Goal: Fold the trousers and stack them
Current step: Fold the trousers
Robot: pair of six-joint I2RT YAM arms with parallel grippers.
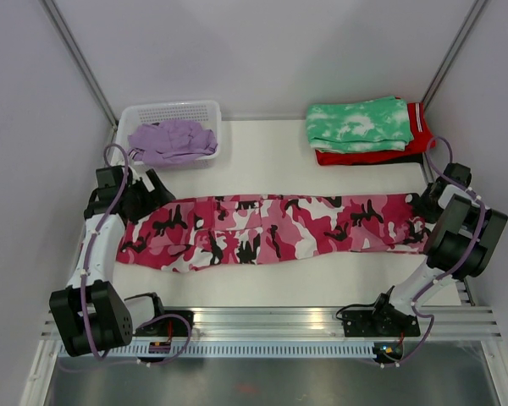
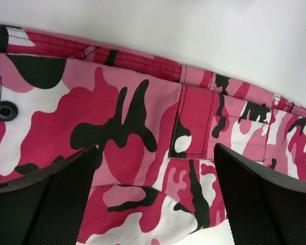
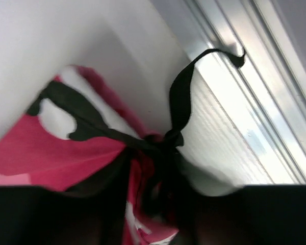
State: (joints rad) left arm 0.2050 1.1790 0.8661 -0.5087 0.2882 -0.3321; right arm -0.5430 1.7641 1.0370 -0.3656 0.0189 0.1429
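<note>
No readable text, label, brand or number in any view, camouflage trousers (image 1: 271,228) show pattern only

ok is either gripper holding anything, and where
Right gripper pinches the camo trousers at the leg cuff, by the black tie; left gripper is open, empty.

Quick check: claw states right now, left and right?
Left claw: open, over the camouflage trousers, holding nothing.
Right claw: at their other end, fabric bunched there; it is closing on the cloth.
</note>
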